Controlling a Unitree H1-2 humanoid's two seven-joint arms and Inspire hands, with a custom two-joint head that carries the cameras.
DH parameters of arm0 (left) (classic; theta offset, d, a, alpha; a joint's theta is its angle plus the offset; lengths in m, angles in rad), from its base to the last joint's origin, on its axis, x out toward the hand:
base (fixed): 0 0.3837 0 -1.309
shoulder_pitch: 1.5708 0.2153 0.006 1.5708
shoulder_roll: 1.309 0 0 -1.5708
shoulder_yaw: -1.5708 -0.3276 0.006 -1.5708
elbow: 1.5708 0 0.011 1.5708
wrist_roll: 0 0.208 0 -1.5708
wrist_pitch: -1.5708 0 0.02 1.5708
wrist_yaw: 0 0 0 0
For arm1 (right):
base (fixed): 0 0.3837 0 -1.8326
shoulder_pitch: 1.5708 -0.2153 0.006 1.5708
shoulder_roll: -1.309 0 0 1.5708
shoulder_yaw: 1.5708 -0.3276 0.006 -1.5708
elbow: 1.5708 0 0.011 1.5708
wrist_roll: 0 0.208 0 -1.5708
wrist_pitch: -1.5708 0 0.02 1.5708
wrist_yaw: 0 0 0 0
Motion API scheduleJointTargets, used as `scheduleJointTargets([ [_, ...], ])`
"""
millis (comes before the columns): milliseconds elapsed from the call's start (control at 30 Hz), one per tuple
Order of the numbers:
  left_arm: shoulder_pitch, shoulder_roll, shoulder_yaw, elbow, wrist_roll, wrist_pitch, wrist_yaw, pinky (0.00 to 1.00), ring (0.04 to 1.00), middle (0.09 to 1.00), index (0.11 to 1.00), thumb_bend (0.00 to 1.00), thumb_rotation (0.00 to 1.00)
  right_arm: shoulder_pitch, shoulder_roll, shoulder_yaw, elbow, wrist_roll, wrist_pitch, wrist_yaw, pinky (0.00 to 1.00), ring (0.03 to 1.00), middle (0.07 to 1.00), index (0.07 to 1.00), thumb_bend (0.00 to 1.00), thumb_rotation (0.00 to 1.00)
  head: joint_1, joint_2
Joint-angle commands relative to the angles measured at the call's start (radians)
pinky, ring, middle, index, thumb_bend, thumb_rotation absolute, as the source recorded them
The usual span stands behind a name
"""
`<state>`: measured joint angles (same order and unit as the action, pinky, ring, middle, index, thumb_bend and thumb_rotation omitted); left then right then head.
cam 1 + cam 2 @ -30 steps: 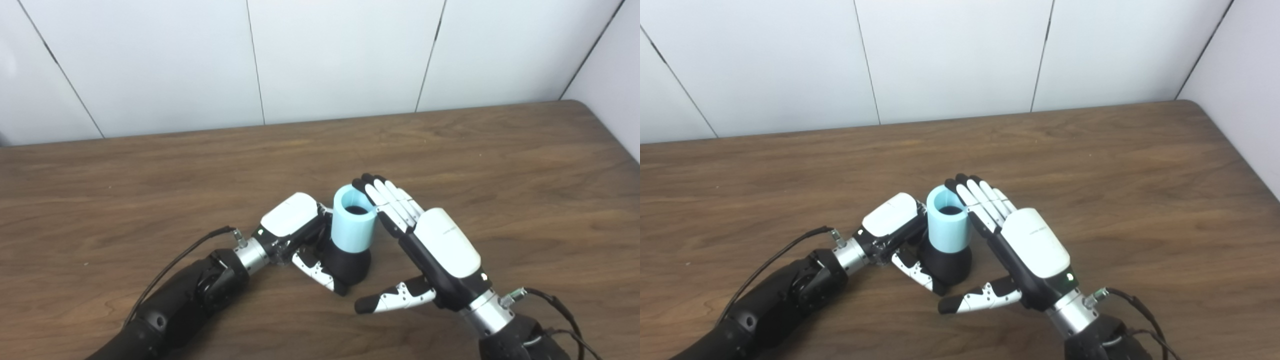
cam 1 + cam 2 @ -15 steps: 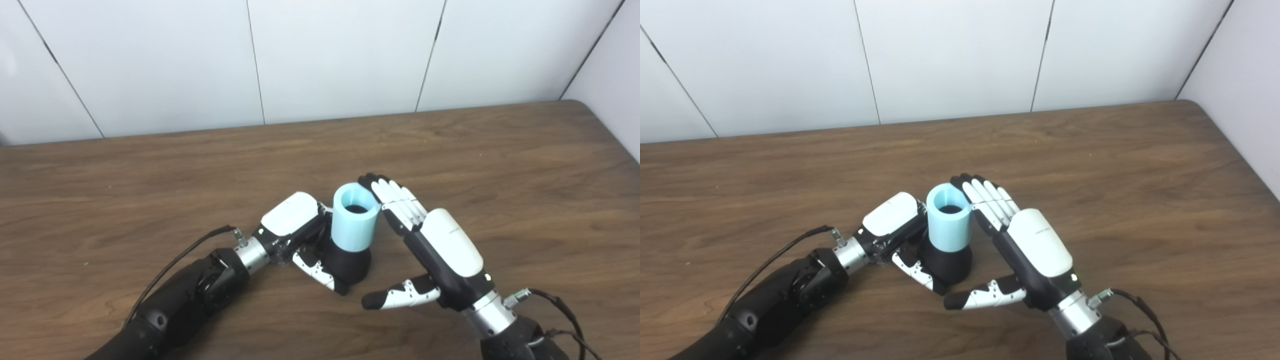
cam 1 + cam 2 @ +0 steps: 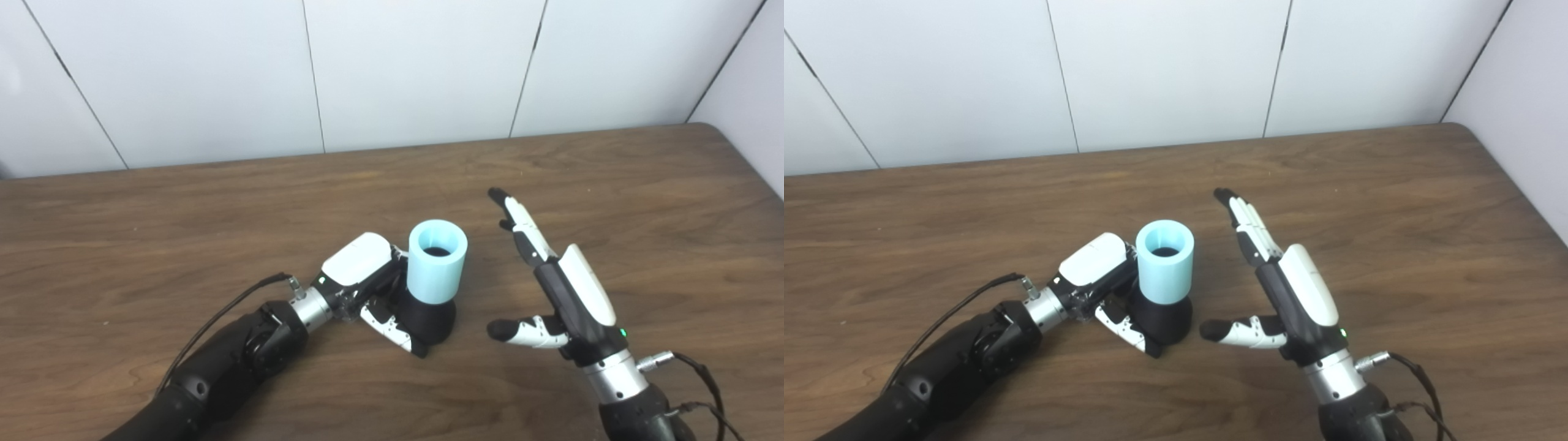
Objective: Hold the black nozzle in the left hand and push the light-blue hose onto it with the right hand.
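Left eye view: mating step of a hose-to-nozzle fit, read from the near edge outward with the light-blue hose (image 3: 437, 270) as landmark. Nearest the viewer and to the right of the hose, the right hand (image 3: 560, 291) is spread flat and holds nothing, its thumb pointing back toward the hose. Half a second earlier its fingers lay against the hose's right wall; now it stands apart from the hose, with bare desk (image 3: 612, 202) between them. This release suggests that the push is finished, or at least paused. To the left of the hose, the left hand (image 3: 367, 278) is closed around the black nozzle (image 3: 429, 321), its thumb wrapping the flared base directly below the hose. The hose sits over the nozzle's upper part, the nozzle base resting on the desk. The long axis of the hose is close to upright, tilted slightly toward the viewer's right at the top; its open mouth faces up, with a dark interior visible. Seating depth cannot be judged.
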<state>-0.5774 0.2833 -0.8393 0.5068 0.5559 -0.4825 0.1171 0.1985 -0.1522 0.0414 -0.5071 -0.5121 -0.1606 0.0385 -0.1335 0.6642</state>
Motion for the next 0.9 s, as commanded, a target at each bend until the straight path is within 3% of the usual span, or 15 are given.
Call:
scheduleJointTargets([
  [0, 0.14, 0.061, -0.099, 0.204, 0.106, 0.07, -0.236, 0.39, 0.417, 0.43, 0.519, 0.52, 0.0, 0.001, 0.022, -0.029, -0.021, 0.053, -0.048, -0.058, 0.89, 1.0, 1.0, 1.0, 1.0, 1.0, -0.001, 0.0],
  [67, 0.138, 0.059, -0.1, 0.209, 0.107, 0.069, -0.236, 0.41, 0.429, 0.438, 0.518, 0.52, 0.0, 0.007, 0.041, -0.04, 0.0, 0.114, -0.029, -0.063, 0.95, 1.0, 1.0, 1.0, 0.98, 1.0, -0.001, 0.0],
  [100, 0.138, 0.059, -0.1, 0.21, 0.109, 0.069, -0.233, 0.42, 0.436, 0.442, 0.517, 0.52, 0.0, 0.01, 0.054, -0.047, 0.01, 0.154, -0.015, -0.064, 0.97, 1.0, 1.0, 1.0, 0.91, 0.99, -0.001, 0.0],
  [167, 0.139, 0.058, -0.101, 0.211, 0.11, 0.069, -0.231, 0.4, 0.429, 0.441, 0.517, 0.52, 0.0, 0.014, 0.093, -0.069, 0.035, 0.255, 0.015, -0.073, 0.99, 1.0, 1.0, 0.992, 0.57, 0.99, -0.003, 0.001],
  [233, 0.14, 0.059, -0.101, 0.21, 0.112, 0.068, -0.228, 0.39, 0.417, 0.433, 0.518, 0.52, 0.0, 0.014, 0.12, -0.087, 0.057, 0.346, 0.05, -0.079, 0.99, 1.0, 0.992, 0.953, 0.32, 0.96, -0.001, 0.002],
  [300, 0.141, 0.059, -0.1, 0.209, 0.113, 0.074, -0.228, 0.41, 0.43, 0.437, 0.518, 0.52, 0.0, 0.011, 0.125, -0.096, 0.078, 0.399, 0.075, -0.083, 0.96, 0.984, 0.97, 0.918, 0.23, 0.83, -0.001, 0.003],
  [367, 0.143, 0.062, -0.101, 0.203, 0.118, 0.077, -0.224, 0.38, 0.405, 0.425, 0.521, 0.52, 0.0, 0.009, 0.119, -0.096, 0.089, 0.413, 0.095, -0.087, 0.93, 0.966, 0.955, 0.898, 0.23, 0.72, -0.002, 0.003],
  [433, 0.145, 0.063, -0.097, 0.2, 0.113, 0.076, -0.224, 0.33, 0.362, 0.411, 0.522, 0.52, 0.0, 0.009, 0.11, -0.089, 0.084, 0.417, 0.116, -0.085, 0.92, 0.962, 0.956, 0.897, 0.24, 0.72, -0.001, 0.003],
  [467, 0.146, 0.064, -0.095, 0.198, 0.109, 0.077, -0.226, 0.32, 0.353, 0.409, 0.523, 0.52, 0.0, 0.01, 0.105, -0.086, 0.082, 0.422, 0.122, -0.085, 0.93, 0.965, 0.959, 0.901, 0.25, 0.72, 0.0, 0.005],
  [600, 0.15, 0.068, -0.089, 0.179, 0.107, 0.101, -0.231, 0.47, 0.469, 0.451, 0.53, 0.52, 0.0, 0.009, 0.091, -0.077, 0.083, 0.43, 0.131, -0.087, 0.94, 0.972, 0.962, 0.906, 0.28, 0.75, -0.001, 0.004],
  [700, 0.156, 0.069, -0.085, 0.169, 0.123, 0.113, -0.207, 0.39, 0.396, 0.474, 0.501, 0.52, 0.0, 0.009, 0.083, -0.072, 0.086, 0.418, 0.129, -0.09, 0.94, 0.977, 0.968, 0.913, 0.29, 0.78, 0.0, 0.004],
  [867, 0.157, 0.067, -0.086, 0.178, 0.152, 0.104, -0.162, 0.35, 0.376, 0.479, 0.495, 0.53, 0.0, 0.008, 0.078, -0.069, 0.09, 0.415, 0.121, -0.092, 0.95, 0.983, 0.975, 0.918, 0.3, 0.8, 0.001, 0.004],
])
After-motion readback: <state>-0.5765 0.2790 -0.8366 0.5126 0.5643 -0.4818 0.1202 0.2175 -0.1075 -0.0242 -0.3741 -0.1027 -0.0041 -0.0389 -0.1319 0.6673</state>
